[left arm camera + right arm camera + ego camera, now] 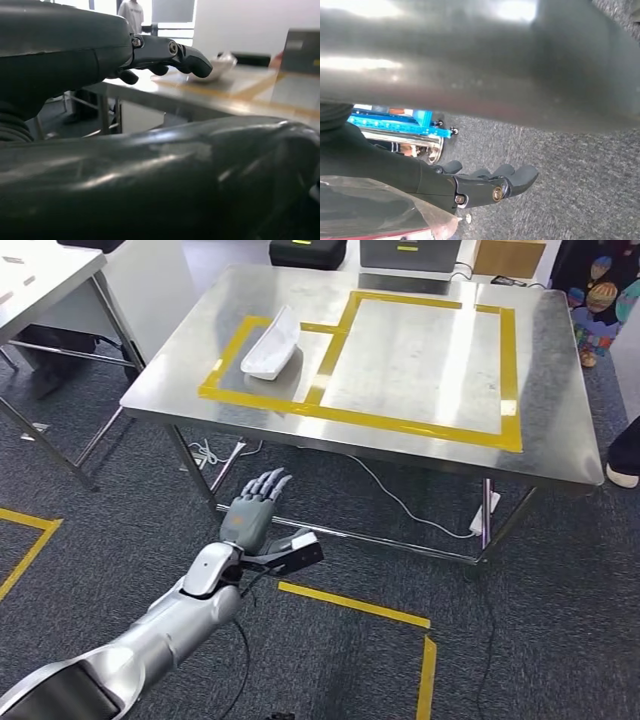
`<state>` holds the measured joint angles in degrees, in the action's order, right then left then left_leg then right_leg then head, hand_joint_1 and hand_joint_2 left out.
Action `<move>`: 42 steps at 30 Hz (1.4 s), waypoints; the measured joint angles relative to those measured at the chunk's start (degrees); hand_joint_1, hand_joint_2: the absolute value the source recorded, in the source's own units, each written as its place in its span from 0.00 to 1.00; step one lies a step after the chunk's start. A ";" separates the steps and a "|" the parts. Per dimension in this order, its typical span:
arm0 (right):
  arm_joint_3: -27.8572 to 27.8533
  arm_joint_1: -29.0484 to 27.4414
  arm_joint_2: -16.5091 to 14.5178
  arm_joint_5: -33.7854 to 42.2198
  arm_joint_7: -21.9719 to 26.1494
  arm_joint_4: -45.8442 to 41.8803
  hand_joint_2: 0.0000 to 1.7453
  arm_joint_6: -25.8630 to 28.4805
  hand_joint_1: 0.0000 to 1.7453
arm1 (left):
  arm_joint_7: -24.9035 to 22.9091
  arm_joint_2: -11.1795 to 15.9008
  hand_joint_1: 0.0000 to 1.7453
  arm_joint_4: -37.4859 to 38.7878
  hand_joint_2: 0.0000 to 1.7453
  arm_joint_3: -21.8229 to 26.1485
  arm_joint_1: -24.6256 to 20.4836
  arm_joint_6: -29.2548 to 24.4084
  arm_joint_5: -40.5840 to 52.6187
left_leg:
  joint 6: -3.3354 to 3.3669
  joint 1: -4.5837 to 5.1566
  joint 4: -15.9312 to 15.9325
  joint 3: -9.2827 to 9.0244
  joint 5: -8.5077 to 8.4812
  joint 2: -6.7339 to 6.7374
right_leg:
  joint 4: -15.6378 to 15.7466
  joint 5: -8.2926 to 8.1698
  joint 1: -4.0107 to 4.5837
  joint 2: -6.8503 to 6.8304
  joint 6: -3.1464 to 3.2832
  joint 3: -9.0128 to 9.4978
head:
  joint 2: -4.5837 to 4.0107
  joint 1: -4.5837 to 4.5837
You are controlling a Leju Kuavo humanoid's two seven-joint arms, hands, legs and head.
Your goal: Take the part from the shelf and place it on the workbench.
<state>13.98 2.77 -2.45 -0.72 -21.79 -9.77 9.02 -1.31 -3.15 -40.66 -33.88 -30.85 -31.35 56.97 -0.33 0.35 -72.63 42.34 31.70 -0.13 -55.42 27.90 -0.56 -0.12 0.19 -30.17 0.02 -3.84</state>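
The white curved part point(272, 343) lies on the steel workbench point(377, 430), inside the smaller yellow-taped box at its left. My left hand point(253, 512) hangs in front of and below the bench's near edge, fingers stretched and apart, holding nothing. The left wrist view shows those fingers point(166, 54) pointing toward the part point(220, 65) on the bench top. In the right wrist view my right hand point(486, 185) hangs over grey carpet with fingers extended and nothing in them.
Yellow tape point(355, 605) marks the carpet in front of the bench, and a white cable point(407, 505) runs across it. Another table point(45, 280) stands at far left. Black cases point(308, 252) sit behind the bench. A person's shoe point(623, 465) is at the right edge.
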 joint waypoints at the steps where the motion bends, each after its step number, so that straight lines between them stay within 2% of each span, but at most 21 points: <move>1: -0.02 -0.03 0.00 -0.01 0.00 0.00 0.00 0.01 0.00 | 0.00 -0.15 0.00 1.07 0.00 0.04 0.80 -0.13 0.01 | 0.07 -0.02 -0.90 -0.51 0.18 0.00 | -0.23 -0.27 0.06 -0.04 0.01 -0.62 | 0.00 -0.02; 2: -0.04 -0.05 0.00 -0.01 0.00 0.00 0.00 0.01 0.00 | 0.00 -0.31 0.00 1.92 0.00 0.08 1.36 -0.19 0.01 | 0.25 0.00 0.68 -2.11 -0.63 0.00 | -0.49 -0.49 0.12 -0.08 -0.03 -1.22 | 0.00 -0.01; 5: -0.06 0.02 -0.06 -0.02 0.00 0.00 0.00 0.01 0.00 | 0.00 -0.80 0.00 3.58 0.00 0.42 1.67 -0.24 0.01 | 1.30 0.34 12.20 -9.54 -3.88 -0.02 | -1.19 -0.99 0.27 -0.28 -0.37 -2.55 | 0.00 0.03; 7: -0.06 0.06 -0.16 -0.02 0.00 0.00 0.00 0.01 0.00 | 0.00 -0.98 0.00 4.35 0.00 0.76 1.60 -0.26 0.01 | 1.75 0.72 15.82 -11.44 -4.05 -0.04 | -1.36 -1.56 0.16 -0.38 -1.04 -3.09 | 0.00 0.03; 9: -0.06 0.02 -0.21 -0.02 -0.02 0.00 0.00 -0.02 0.00 | 0.00 -1.13 0.00 5.01 0.00 0.95 1.58 -0.30 -0.01 | 2.20 0.76 16.66 -11.40 -4.76 0.02 | -1.28 -1.98 -0.05 -0.40 -1.83 -3.45 | 0.00 0.00; 11: -0.07 0.01 -0.22 -0.02 -0.06 0.00 0.00 -0.03 0.00 | 0.00 -1.41 0.00 5.45 0.00 1.02 1.42 -0.32 -0.01 | 2.93 0.53 17.50 -11.06 -5.96 0.22 | -2.82 0.03 -0.05 -0.23 -2.35 -4.49 | 0.00 0.14; 14: -0.08 0.05 -0.22 -0.02 -0.07 0.00 0.00 -0.01 0.00 | 0.00 -1.85 0.00 5.95 0.00 1.03 1.24 -0.36 0.00 | 3.49 0.42 17.66 -9.39 -7.46 0.35 | -12.78 6.89 -0.11 0.04 -2.97 -7.93 | 0.00 0.46; 16: -0.08 0.03 -0.22 -0.02 -0.07 0.00 0.00 -0.01 0.00 | 0.00 -1.96 0.00 6.28 0.00 1.03 1.28 -0.36 -0.01 | 3.36 0.42 17.44 -7.85 -8.52 0.36 | -17.73 7.96 -0.28 0.03 -3.40 -8.76 | 0.00 0.46; 17: -0.08 0.03 -0.22 -0.02 -0.07 0.00 0.00 -0.01 0.00 | -0.04 -1.99 0.00 6.42 0.00 1.04 1.30 -0.26 -0.01 | 3.23 0.39 17.28 -7.01 -9.07 0.35 | -17.40 6.64 -0.41 0.03 -3.58 -7.81 | 0.00 0.48; 19: -0.08 0.12 -0.22 -0.02 -0.07 -0.01 0.00 0.02 0.00 | -0.59 -2.04 0.00 6.73 0.00 1.15 1.37 0.41 -0.04 | 2.78 0.30 16.75 -5.38 -10.06 0.24 | -11.20 3.31 -0.74 0.07 -3.86 -3.18 | 0.00 0.47; 21: -0.09 0.28 -0.23 -0.02 -0.07 -0.02 0.00 0.11 0.00 | -1.61 -2.14 0.00 7.49 0.00 1.62 1.88 1.16 -0.30 | 2.12 0.34 16.05 -4.10 -10.92 0.09 | -3.42 3.11 -0.72 0.33 -3.64 2.04 | 0.00 0.42; 24: -0.15 0.18 -0.26 0.02 -0.03 -0.02 0.00 0.37 0.00 | -2.20 -2.49 0.00 10.13 0.00 2.81 3.85 0.97 -1.26 | 1.24 0.32 15.80 -3.62 -12.21 0.06 | -0.51 3.60 -0.38 0.59 -2.31 3.09 | 0.00 0.28; 25: -0.19 0.15 -0.26 0.03 -0.03 -0.01 0.00 0.46 0.00 | -2.21 -2.58 0.00 11.22 0.00 3.26 4.67 0.93 -1.80 | 0.95 0.19 15.58 -3.47 -11.76 0.05 | -0.49 3.19 -0.37 0.46 -1.76 2.63 | 0.00 0.29; 27: -0.34 0.14 -0.26 0.07 -0.05 0.00 0.00 0.64 0.00 | -2.23 -2.69 0.00 13.40 0.00 4.36 6.28 1.50 -3.23 | 0.31 -0.06 12.86 -2.71 -7.52 0.02 | -0.44 1.98 -0.45 0.14 -0.60 1.69 | 0.00 0.21; 29: -0.52 0.16 -0.26 0.13 -0.04 -0.01 0.00 0.75 0.00 | -2.66 -2.81 0.00 15.54 0.00 5.67 7.52 3.07 -4.82 | -0.21 -0.20 5.52 -1.46 -0.66 0.01 | -0.54 0.49 -0.39 -0.04 -0.09 0.29 | 0.00 0.08; 31: -0.62 0.11 -0.26 0.28 0.01 -0.01 0.00 0.91 0.00 | -3.77 -2.96 0.00 17.65 0.00 7.09 8.68 5.66 -6.77 | -0.44 -0.27 -1.37 -1.22 2.09 0.02 | -0.72 -0.96 -0.31 -0.27 -0.06 -1.60 | 0.00 0.04; 33: -0.81 0.06 -0.26 0.52 0.14 0.00 0.00 1.25 0.00 | -4.97 -3.14 0.00 19.49 0.00 8.82 10.36 8.40 -9.21 | -0.34 -0.33 -0.92 -4.14 -0.28 0.02 | -1.04 -2.14 -0.29 -0.41 -0.25 -3.54 | 0.00 0.02; 35: -1.22 -0.01 -0.26 0.80 0.33 -0.01 0.00 1.71 0.00 | -5.50 -3.37 0.00 20.87 0.00 10.76 12.20 9.79 -11.34 | -0.04 -0.32 6.60 -10.38 -2.06 0.03 | -1.54 -3.08 -0.20 -0.40 -0.70 -5.07 | 0.00 -0.03; 37: -1.67 -0.11 -0.26 1.23 0.52 -0.01 0.00 2.29 0.00 | -5.58 -3.66 0.00 21.88 0.00 12.63 13.39 10.15 -12.98 | 0.43 -0.16 14.28 -15.57 -1.02 -0.01 | -1.90 -4.01 -0.07 -0.56 -1.37 -5.87 | 0.00 -0.02; 40: -2.42 -0.24 -0.26 1.98 0.92 0.01 0.00 3.00 0.00 | -5.68 -3.95 0.00 23.21 0.00 15.31 14.76 10.63 -15.22 | 1.40 0.07 16.67 -16.09 -1.17 0.09 | -1.85 -5.07 -0.20 -0.77 -2.26 -6.37 | 0.00 0.00; 42: -2.91 -0.32 -0.25 2.31 1.09 0.02 0.00 3.22 0.00 | -5.70 -4.05 0.00 23.78 0.00 16.83 15.41 10.78 -16.12 | 2.45 0.05 16.85 -14.70 -2.51 0.33 | -4.03 -1.90 -0.30 -0.51 -2.60 -7.57 | 0.00 0.19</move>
<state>11.07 2.45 -2.70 1.59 -20.70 -9.75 12.24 -7.01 -7.20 -16.88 -17.06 -15.44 -20.58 40.85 2.12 0.40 -55.79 27.64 29.19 0.20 -59.45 26.00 -0.86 -0.63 -2.41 -37.74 0.02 -3.65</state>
